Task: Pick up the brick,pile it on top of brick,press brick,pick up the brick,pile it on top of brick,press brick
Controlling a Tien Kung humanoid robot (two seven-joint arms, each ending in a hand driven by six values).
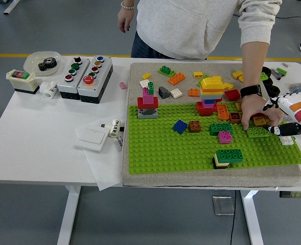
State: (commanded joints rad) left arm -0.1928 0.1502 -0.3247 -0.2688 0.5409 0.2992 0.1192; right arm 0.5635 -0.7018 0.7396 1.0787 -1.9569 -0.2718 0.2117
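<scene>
On the white tabletop (48, 132) lies a grey mat (211, 176) carrying a green baseplate (166, 148), the landmark for everything here. At the baseplate's right edge the robot's right hand (288, 120) comes in from the side, white with an orange stripe and black fingers (288, 129) stretched toward the plate; whether they grip anything cannot be told. Just beside that hand, a person's hand (255, 109) with a black watch reaches down from the far side of the tabletop, its fingertips resting on a green brick (257, 132) near the baseplate's right edge, with yellow and brown bricks close around it. Toward the baseplate's far edge stands a tall stack of bricks (210, 94), red at the bottom and yellow on top. At the far left corner of the baseplate rises a smaller tower (148, 102) of grey, red, pink and green. Near the front edge sits a green brick on a white one (228, 157). A blue brick (180, 126), a brown brick (195, 126) and a pink brick (225, 137) lie around the baseplate's middle. Left of the baseplate, two grey button boxes (84, 76) stand on the tabletop.
</scene>
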